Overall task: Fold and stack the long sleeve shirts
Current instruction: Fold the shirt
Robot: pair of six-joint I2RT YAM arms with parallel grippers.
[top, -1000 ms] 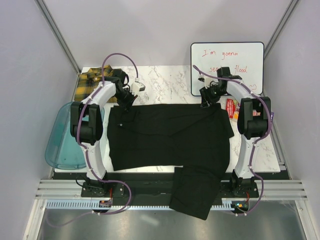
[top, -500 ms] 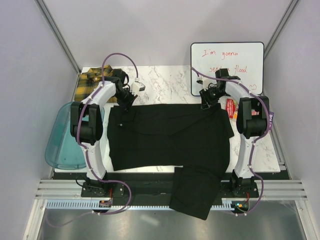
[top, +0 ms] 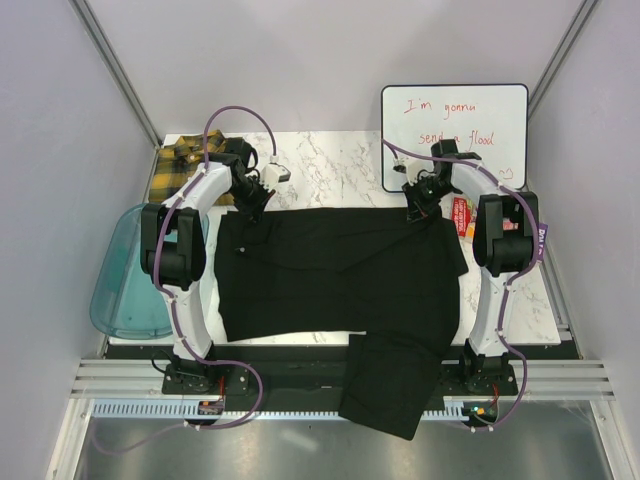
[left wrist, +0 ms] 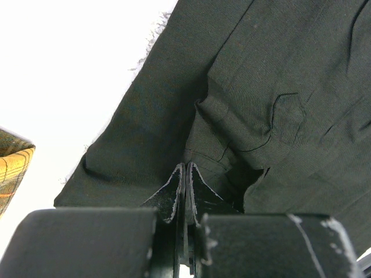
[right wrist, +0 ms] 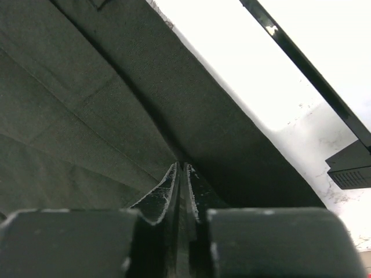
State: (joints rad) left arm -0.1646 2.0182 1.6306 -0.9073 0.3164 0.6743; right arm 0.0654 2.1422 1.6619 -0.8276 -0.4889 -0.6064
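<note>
— Where's the black shirt (top: 340, 270)?
— Spread flat across the bench (top: 330, 165), with one part hanging over the near edge.
— And the tools?
— The left tool (left wrist: 185, 169) is clamped on its far left edge. The right tool (right wrist: 181, 168) is pinched on its far right edge.
— The plaid shirt (top: 178, 165)?
— Bunched at the bench's far left corner, apart from the black one.

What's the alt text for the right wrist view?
Right fingers pinched shut on a fold of the black shirt near its edge, dark cloth filling most of the view. Beyond the edge, at upper right, lie the white marble table and the whiteboard's black frame.
</note>
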